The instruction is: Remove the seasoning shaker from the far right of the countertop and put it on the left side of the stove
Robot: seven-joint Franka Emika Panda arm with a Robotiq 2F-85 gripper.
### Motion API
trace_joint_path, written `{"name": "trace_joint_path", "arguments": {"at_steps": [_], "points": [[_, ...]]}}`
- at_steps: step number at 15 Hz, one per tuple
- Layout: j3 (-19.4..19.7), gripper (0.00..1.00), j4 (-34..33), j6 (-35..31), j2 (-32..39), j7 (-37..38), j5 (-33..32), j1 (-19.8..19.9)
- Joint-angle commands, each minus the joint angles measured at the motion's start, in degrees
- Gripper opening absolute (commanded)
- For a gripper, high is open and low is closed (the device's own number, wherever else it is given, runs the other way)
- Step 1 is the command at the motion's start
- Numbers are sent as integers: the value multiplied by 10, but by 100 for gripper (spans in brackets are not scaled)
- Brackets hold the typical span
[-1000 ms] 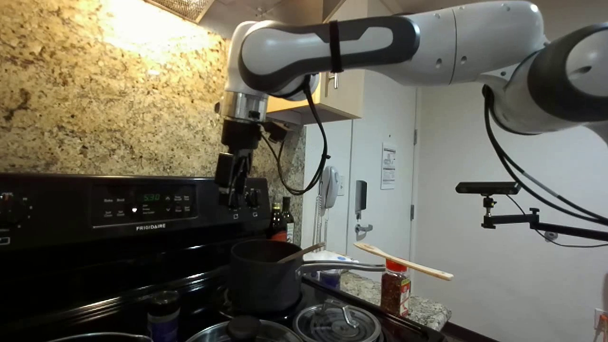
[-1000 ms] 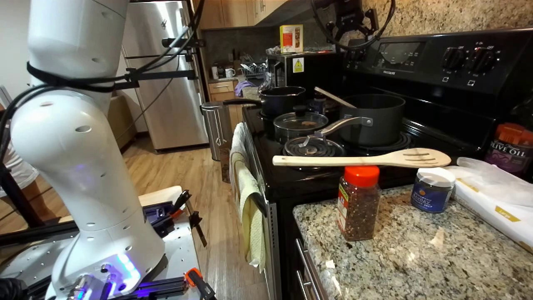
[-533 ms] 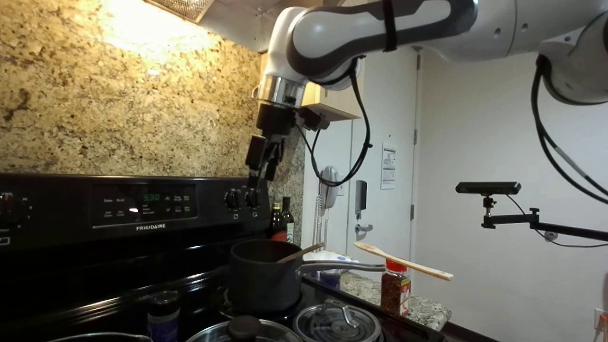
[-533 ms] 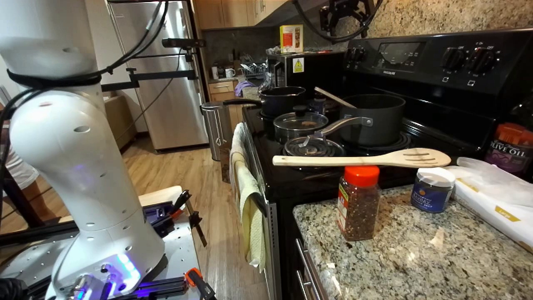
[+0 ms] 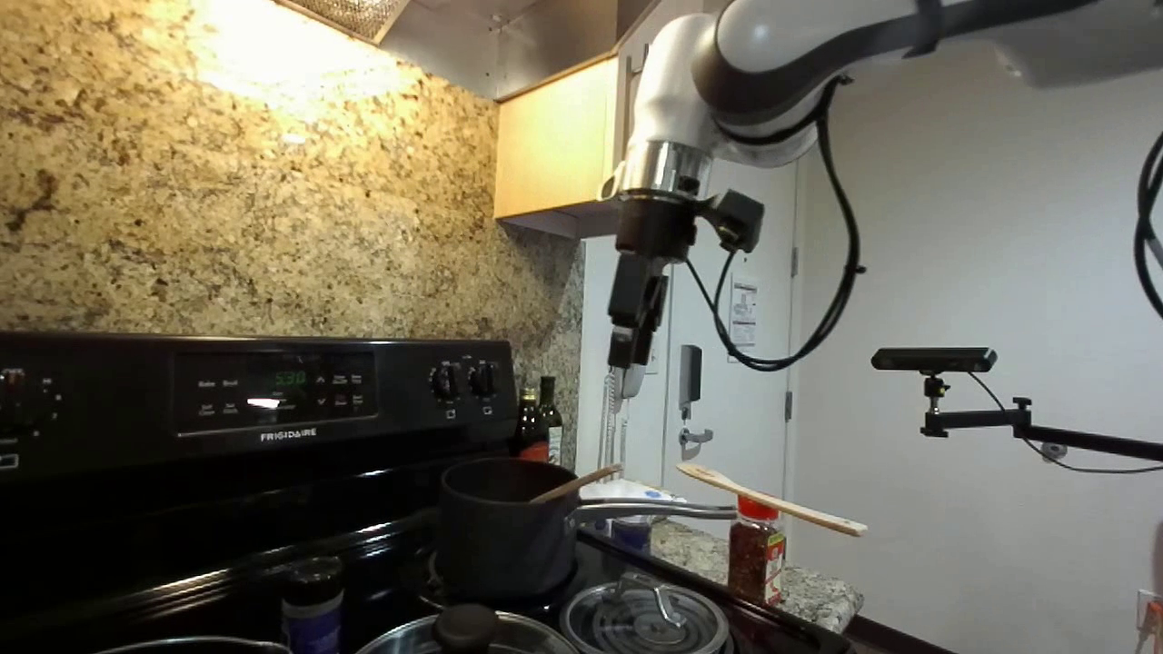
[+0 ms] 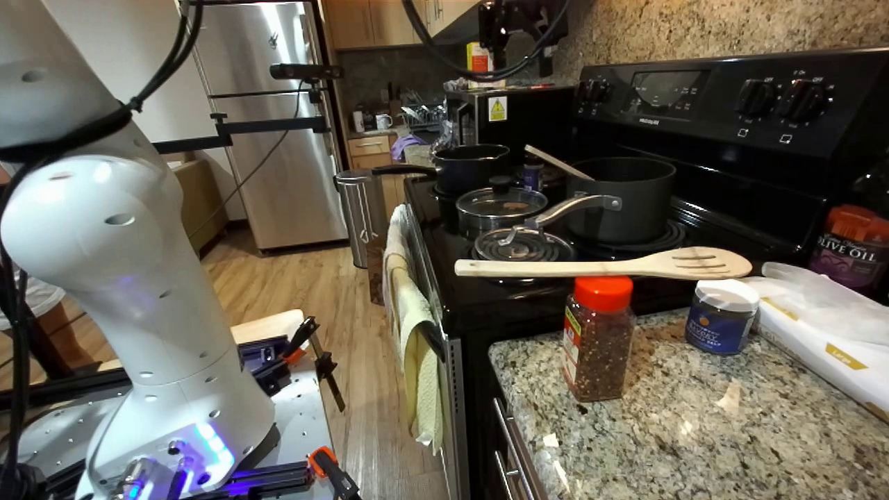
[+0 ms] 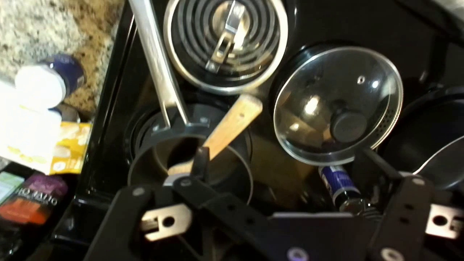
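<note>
While the gripper (image 5: 631, 351) hangs high over the stove (image 5: 300, 472), its fingers merge into dark shapes in both exterior views and are hard to part; the wrist view shows them spread wide, holding nothing, with the gripper's body running off the lower edge. The seasoning shaker (image 6: 721, 323), which I take to be the squat blue jar with the white lid, stands on the countertop (image 6: 667, 430), just beside a white box (image 6: 799, 340); its label is only partly legible, its lid washes out in glare in the wrist view, and in an exterior view the handle of the black pot (image 5: 509, 531) crosses in front of it. A dark-capped blue container (image 5: 313, 622), also a possible match, stands on the stove, clipped by the bottom edge in an exterior view; elsewhere its foot is hidden behind the glass-lidded pan (image 6: 486, 221). A slotted wooden spatula (image 6: 597, 268) lies across the red-lidded bottle (image 6: 599, 347), covering part of the lid. Another wooden utensil (image 7: 235, 125) leans in the pot, crossed by a finger in the wrist view, its lower end hard to make out. The olive oil container (image 6: 851, 246) and the white box run off the right edge in an exterior view, as does a black pan (image 7: 427, 145) in the wrist view.
</note>
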State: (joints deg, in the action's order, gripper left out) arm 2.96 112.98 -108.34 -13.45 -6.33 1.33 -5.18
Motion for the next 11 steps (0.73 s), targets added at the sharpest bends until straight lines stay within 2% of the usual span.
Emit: {"name": "trace_joint_path", "arguments": {"at_steps": [1, 5, 6, 8, 11], "points": [[-3, 100, 130, 34, -134, -3, 17, 21], [-14, 100, 193, 80, -221, 34, -5, 39], [-6, 100, 160, 72, -179, 12, 5, 32], [-7, 100, 183, 76, -212, 18, 4, 35], [-9, 100, 190, 76, -220, 21, 4, 35]]}}
